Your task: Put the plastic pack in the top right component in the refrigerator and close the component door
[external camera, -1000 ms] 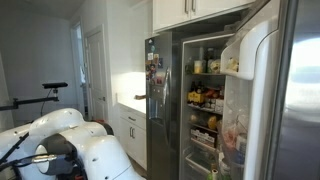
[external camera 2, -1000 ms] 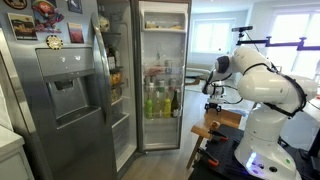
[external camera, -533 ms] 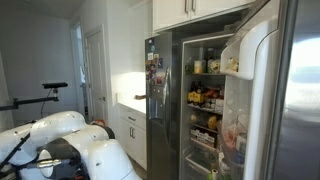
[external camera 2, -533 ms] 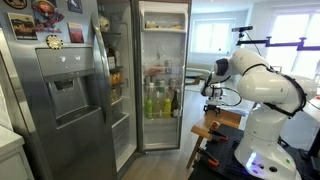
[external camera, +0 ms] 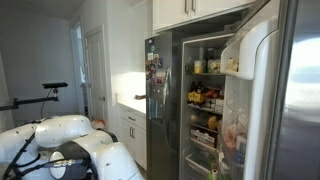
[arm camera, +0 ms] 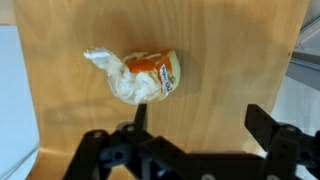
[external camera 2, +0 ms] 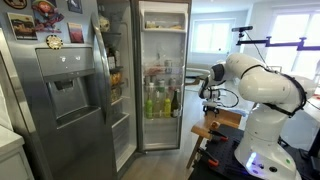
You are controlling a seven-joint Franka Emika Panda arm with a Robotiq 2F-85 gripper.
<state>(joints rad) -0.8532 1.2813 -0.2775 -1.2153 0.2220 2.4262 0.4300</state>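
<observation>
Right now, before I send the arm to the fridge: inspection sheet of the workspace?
surface: wooden top, the pack lying on it.
job's things: plastic pack crumpled, orange inside, not gripped; refrigerator has a door open, interior lit.
clutter: magnets on the fridge front; bottles on the shelves.
gripper: jaws open, empty, the pack ahead of them untouched.
cables: dark loops by the arm in an exterior view.
surroundings: white cabinets above the fridge.
</observation>
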